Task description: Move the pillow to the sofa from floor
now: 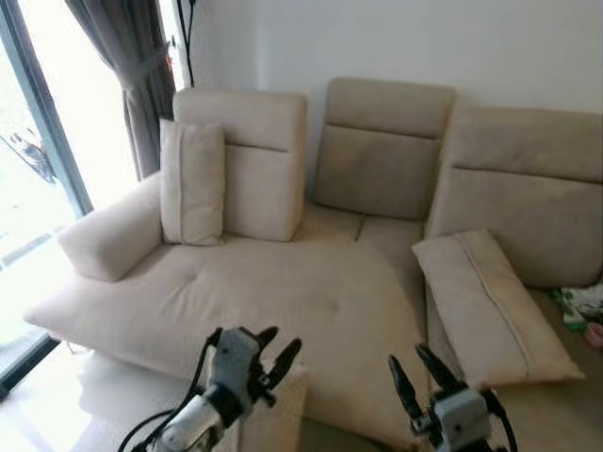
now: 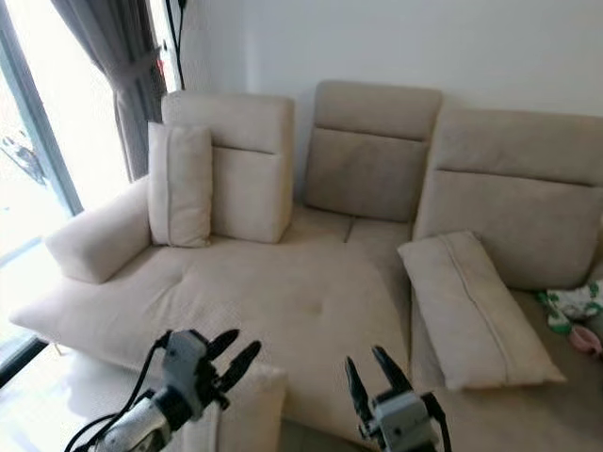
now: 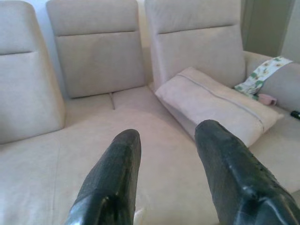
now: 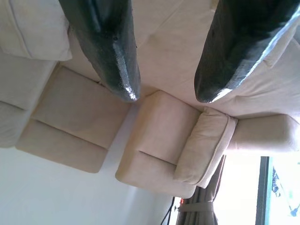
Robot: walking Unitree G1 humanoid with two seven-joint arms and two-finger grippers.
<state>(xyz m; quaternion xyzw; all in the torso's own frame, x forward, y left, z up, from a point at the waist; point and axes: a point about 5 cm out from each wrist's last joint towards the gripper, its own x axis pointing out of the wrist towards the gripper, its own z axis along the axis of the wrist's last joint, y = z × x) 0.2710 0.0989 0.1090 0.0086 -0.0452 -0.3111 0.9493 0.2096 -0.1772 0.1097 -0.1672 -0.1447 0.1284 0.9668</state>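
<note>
Beige sofa (image 1: 283,292) seat lies wide before left hand (image 1: 268,350) and right hand (image 1: 415,369), both spread.

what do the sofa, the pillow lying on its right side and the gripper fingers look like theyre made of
Sofa: beige matte fabric, probably suede-like microfibre; soft tufted dimples, no sheen.
Pillow: seemingly the same beige cloth, with a stitched seam along its length.
Left gripper fingers: black, finely textured, slightly glossy; likely rubber or plastic.
</note>
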